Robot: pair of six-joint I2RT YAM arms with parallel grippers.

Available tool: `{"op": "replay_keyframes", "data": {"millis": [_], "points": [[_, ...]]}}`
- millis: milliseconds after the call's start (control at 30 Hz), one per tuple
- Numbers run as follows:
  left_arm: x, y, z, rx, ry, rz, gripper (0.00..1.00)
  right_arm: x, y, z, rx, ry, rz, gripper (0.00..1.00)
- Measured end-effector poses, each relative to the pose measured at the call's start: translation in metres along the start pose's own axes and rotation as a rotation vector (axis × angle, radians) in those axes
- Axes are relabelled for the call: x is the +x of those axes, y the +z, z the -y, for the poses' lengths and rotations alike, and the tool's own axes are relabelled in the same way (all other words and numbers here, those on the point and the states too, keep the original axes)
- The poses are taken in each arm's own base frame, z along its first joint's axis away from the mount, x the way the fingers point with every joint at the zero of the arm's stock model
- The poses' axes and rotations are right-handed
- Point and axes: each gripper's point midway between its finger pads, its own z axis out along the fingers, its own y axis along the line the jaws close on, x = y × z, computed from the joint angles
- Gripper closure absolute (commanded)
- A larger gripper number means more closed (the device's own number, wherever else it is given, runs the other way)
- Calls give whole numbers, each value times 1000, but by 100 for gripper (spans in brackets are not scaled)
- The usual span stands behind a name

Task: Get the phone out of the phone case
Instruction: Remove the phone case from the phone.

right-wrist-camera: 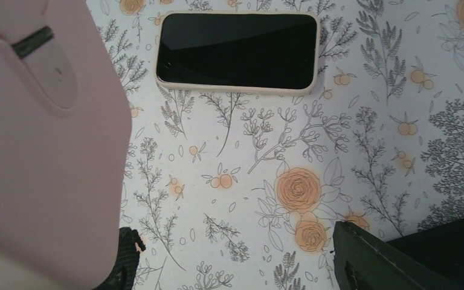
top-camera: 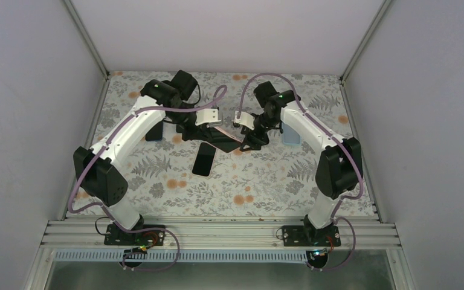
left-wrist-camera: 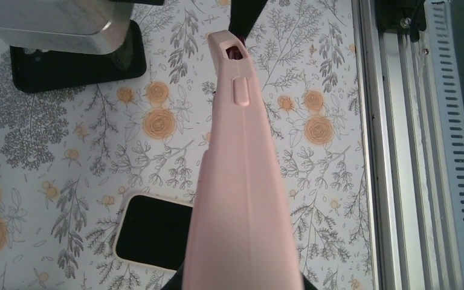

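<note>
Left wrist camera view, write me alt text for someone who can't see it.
A pink phone case, seen edge-on with a side button bump, rises from the bottom up the middle. Below it on the floral table cover lies a dark-screened phone in a cream case, with a black slab upper left and an aluminium rail at right.

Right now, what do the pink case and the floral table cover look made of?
Pink phone case: probably silicone or soft rubbery plastic; matte, no glare, rounded edges, moulded button bump.
Floral table cover: printed sheet, perhaps paper, vinyl or cloth; flat, matte, no weave visible, so uncertain.
</note>
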Motion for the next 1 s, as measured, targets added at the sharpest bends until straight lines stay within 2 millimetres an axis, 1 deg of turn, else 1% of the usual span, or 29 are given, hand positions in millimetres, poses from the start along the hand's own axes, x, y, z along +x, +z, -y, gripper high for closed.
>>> {"op": "replay_keyframes", "data": {"millis": [167, 367, 533, 733, 800, 1000], "points": [[0, -1, 1, -11, 31, 10, 98, -2, -5, 9, 16, 6, 1, 22], [-3, -2, 0, -28, 53, 26, 98, -8, -12, 16, 20, 10, 1, 21], [-5, -2, 0, -25, 64, 35, 98, -10, -14, 17, 13, 19, -3, 19], [-12, 1, -5, 7, 52, 38, 98, -19, -13, 12, -8, 24, 37, 18], [-12, 3, -6, 29, 36, 26, 98, -23, -10, 8, -18, 13, 35, 17], [-2, 10, 3, 114, -27, -33, 98, -50, -3, -11, -33, -11, 50, 15]]}}
